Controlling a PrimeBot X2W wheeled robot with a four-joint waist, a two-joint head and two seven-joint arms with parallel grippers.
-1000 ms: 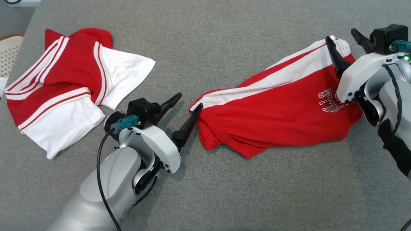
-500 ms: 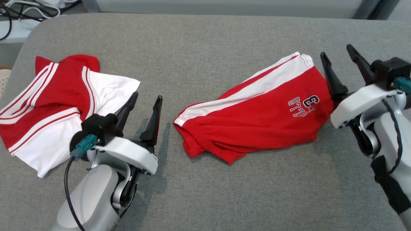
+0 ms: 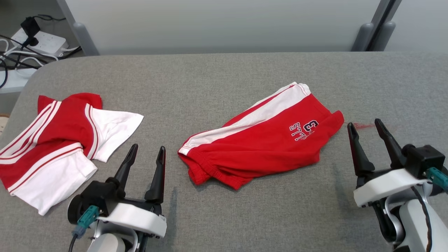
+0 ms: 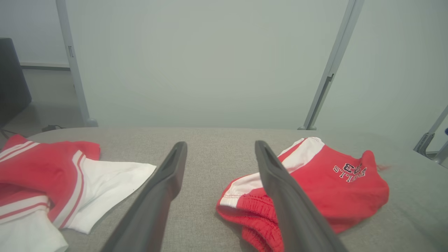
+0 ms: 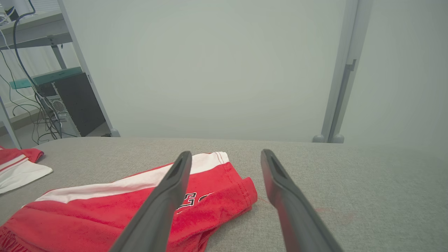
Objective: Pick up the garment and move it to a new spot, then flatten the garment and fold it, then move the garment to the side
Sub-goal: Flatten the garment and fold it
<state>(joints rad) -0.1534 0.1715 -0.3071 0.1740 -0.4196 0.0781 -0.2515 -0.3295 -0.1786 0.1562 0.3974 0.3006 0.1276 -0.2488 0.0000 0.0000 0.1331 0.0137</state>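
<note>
The garment, a pair of red shorts (image 3: 259, 147) with a white side stripe and a dark number print, lies loosely folded on the grey table (image 3: 224, 77), waistband toward the left. My left gripper (image 3: 148, 147) stands open just left of the waistband, apart from it. Off the leg end, on the right, my right gripper (image 3: 364, 123) is open too and touches nothing. In the left wrist view the shorts (image 4: 315, 189) lie behind the right finger of the open gripper (image 4: 220, 143). The right wrist view has the shorts (image 5: 105, 213) behind the left finger and reaching into the gap between the fingers.
A second red and white garment (image 3: 59, 140) lies crumpled at the table's left edge. A loose red thread (image 3: 360, 125) lies by my right fingertips. Beyond the far left corner are a power strip and cables (image 3: 38, 38). A pale wall panel stands behind the table.
Both grippers have drawn back from the ends of the shorts toward the near edge, staying open. The shorts lie released and still. The head camera has tilted up, showing the table's far edge.
</note>
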